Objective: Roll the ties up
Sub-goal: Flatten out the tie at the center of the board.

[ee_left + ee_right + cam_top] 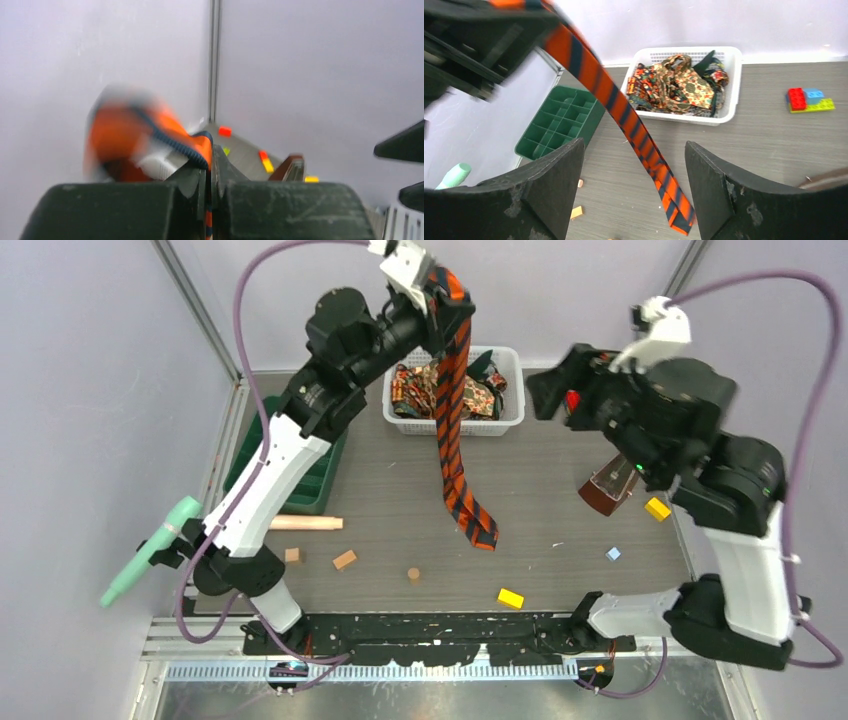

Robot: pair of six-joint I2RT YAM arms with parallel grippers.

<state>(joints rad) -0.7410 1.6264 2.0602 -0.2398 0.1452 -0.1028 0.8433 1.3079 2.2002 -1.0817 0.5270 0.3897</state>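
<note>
My left gripper (440,302) is raised high over the back of the table, shut on the upper part of the orange-and-dark striped tie (452,410). The tie hangs straight down, its pointed end (482,532) reaching the table in front of the basket. In the left wrist view the jaws (210,172) pinch the fabric, and a blurred bunch of tie (130,135) lies beyond them. My right gripper (542,390) is open and empty, right of the tie. In the right wrist view (634,170) the tie (626,112) hangs between the fingers, farther off. Paisley ties (676,85) and a dark green one (485,365) lie in the basket.
The white mesh basket (512,418) stands at the back centre. A green compartment tray (322,475) is at the left. A wooden dowel (305,523), small wooden blocks (345,560), yellow blocks (511,598) and a brown object (605,492) lie around. Toy bricks (809,100) sit behind.
</note>
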